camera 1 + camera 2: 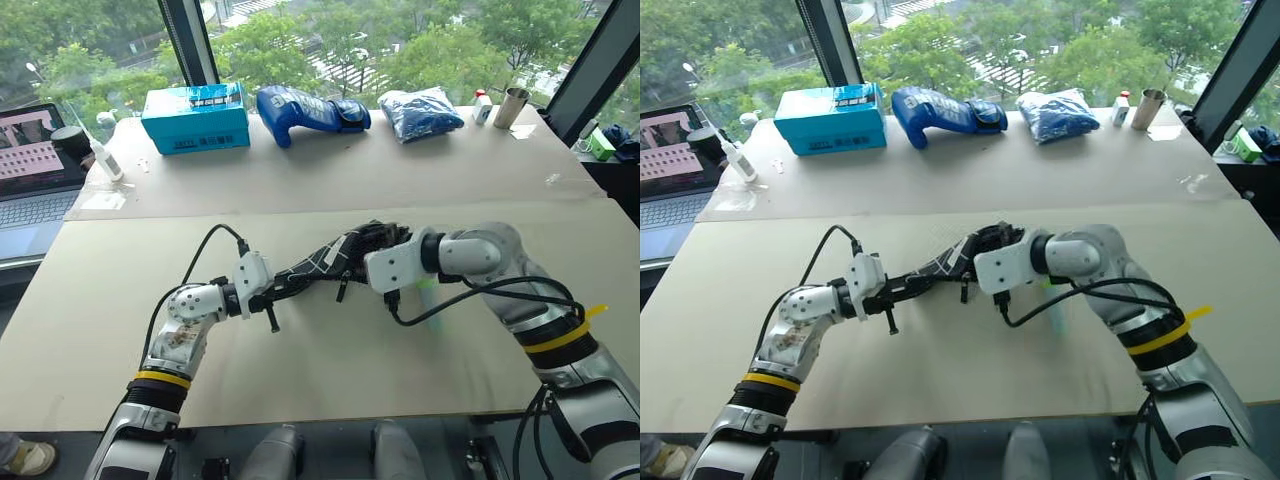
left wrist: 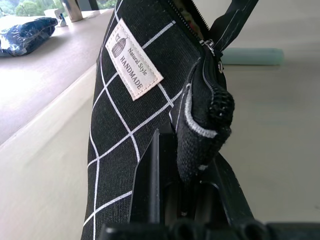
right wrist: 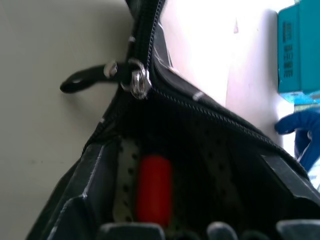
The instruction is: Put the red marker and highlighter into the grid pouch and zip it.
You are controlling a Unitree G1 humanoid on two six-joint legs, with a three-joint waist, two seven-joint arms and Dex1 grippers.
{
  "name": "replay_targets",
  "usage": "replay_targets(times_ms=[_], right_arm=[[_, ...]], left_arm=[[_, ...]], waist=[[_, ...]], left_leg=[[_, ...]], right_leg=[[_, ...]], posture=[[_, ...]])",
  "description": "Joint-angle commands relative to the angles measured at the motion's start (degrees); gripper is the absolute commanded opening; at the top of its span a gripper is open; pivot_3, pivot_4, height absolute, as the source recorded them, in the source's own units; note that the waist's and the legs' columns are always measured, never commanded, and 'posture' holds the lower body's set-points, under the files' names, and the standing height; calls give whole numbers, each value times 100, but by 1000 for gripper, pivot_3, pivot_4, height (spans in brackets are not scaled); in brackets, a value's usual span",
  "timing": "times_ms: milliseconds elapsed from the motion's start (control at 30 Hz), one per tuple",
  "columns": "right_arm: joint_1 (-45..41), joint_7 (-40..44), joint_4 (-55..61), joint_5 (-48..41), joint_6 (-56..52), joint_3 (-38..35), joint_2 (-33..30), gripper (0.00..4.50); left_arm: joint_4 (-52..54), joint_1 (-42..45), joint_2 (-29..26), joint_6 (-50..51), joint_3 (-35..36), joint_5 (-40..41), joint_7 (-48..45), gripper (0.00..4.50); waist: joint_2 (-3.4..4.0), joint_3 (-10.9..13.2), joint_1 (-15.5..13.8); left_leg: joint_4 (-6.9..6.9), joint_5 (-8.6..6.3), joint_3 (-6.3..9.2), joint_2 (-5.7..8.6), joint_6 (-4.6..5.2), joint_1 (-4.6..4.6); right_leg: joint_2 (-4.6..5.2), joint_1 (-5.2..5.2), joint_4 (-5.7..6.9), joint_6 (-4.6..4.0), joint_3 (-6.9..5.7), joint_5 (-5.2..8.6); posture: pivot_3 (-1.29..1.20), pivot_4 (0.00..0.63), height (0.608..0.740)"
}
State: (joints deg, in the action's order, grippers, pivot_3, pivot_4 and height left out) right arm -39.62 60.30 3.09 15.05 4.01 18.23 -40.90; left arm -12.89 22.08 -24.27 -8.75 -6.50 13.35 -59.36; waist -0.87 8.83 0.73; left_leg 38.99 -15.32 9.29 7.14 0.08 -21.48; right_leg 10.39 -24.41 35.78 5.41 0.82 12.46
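- Our left gripper (image 1: 283,291) is clamped on one end of the grid pouch (image 1: 335,260), holding it above the desk (image 1: 120,290).
- Our right gripper (image 1: 1002,238) is at the pouch mouth; the right wrist view shows its fingers apart and the red marker (image 3: 154,187) inside.
- The highlighter (image 1: 429,300) lies on the desk beneath our right arm, so it and the zipping seem left to do.
- The left wrist view adds the zipper pull (image 2: 218,61) and label (image 2: 133,65).

Near table (image 1: 330,380): bare board in front of both arms, open to pass.
Middle: pouch (image 1: 330,258) held up between left gripper (image 1: 285,285) and right gripper (image 1: 385,237), blocking the way across.
Right of the pouch: highlighter (image 1: 428,300) lies under the right forearm.
Far edge: teal box (image 1: 196,118), blue glove (image 1: 305,112), blue bag (image 1: 422,110), metal cup (image 1: 512,106) in a row.
Far left: laptop (image 1: 35,160).
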Motion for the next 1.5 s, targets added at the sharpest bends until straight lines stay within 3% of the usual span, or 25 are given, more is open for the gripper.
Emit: replay_targets(times_ms=[33,200,300,433,533,667,967,1267,1367,1500], right_arm=[[-100,378,86,-867,-482,-896,-443,3724],[272,954,-14,-1923,-1553,-2002,-1359,3724],[789,868,306,-2626,-3048,-2576,-1478,3724],[1084,-15,756,-2893,-4712,-2848,-1226,3724],[1286,-861,1559,-3175,-6258,-2977,-640,3724],[1497,-1562,2098,-3208,-7242,-2897,-221,3724],[2092,-2593,2510,-3111,-7753,-2464,125,3724],[2561,-3032,2596,-3001,-7610,-1833,73,3724],[2678,-3164,2423,-2840,-7402,-1684,-65,3025],[2708,-3084,2289,-2881,-7196,-1712,-232,1681]], left_arm=[[126,57,6,-97,34,11,24,0],[107,48,-12,-111,44,12,34,0],[99,38,-36,-118,68,24,29,0],[96,21,-60,-133,93,35,25,0],[82,25,-52,-127,103,36,50,0],[40,65,-31,-125,71,34,16,0],[-182,224,41,-226,46,16,-12,0],[-200,205,86,-262,57,4,13,0],[-191,191,87,-267,63,1,30,0],[-181,175,87,-272,68,-6,56,0]], waist=[[0,0,1],[0,0,-43],[0,0,-33],[1,0,15],[2,0,1],[2,0,-45],[2,0,-121],[2,0,-118],[0,-2,-119],[-4,-3,-143]], left_leg=[[0,0,0,0,0,0],[-1,-1,-3,0,2,-4],[-2,-4,-6,-4,7,-1],[-3,-6,-2,-12,9,-1],[-1,-24,8,-14,42,0],[4,-18,10,-10,32,-6],[19,-18,3,-3,30,-15],[18,-17,3,-3,30,-12],[18,-20,3,-1,35,4],[18,-25,2,0,43,11]], right_leg=[[0,0,0,0,0,0],[2,1,-3,0,0,0],[-1,4,-5,0,-2,0],[1,-1,0,-1,6,0],[2,-5,3,-2,17,-1],[9,-6,3,-2,15,-1],[10,-8,1,3,14,-4],[9,-4,0,3,13,-4],[7,10,-1,4,12,-4],[7,21,-4,4,11,-4]], posture=[[0,150,740],[0,150,740],[0,150,740],[0,150,740],[0,150,740],[0,150,740],[0,150,740],[0,150,740],[0,150,740],[0,150,740]])
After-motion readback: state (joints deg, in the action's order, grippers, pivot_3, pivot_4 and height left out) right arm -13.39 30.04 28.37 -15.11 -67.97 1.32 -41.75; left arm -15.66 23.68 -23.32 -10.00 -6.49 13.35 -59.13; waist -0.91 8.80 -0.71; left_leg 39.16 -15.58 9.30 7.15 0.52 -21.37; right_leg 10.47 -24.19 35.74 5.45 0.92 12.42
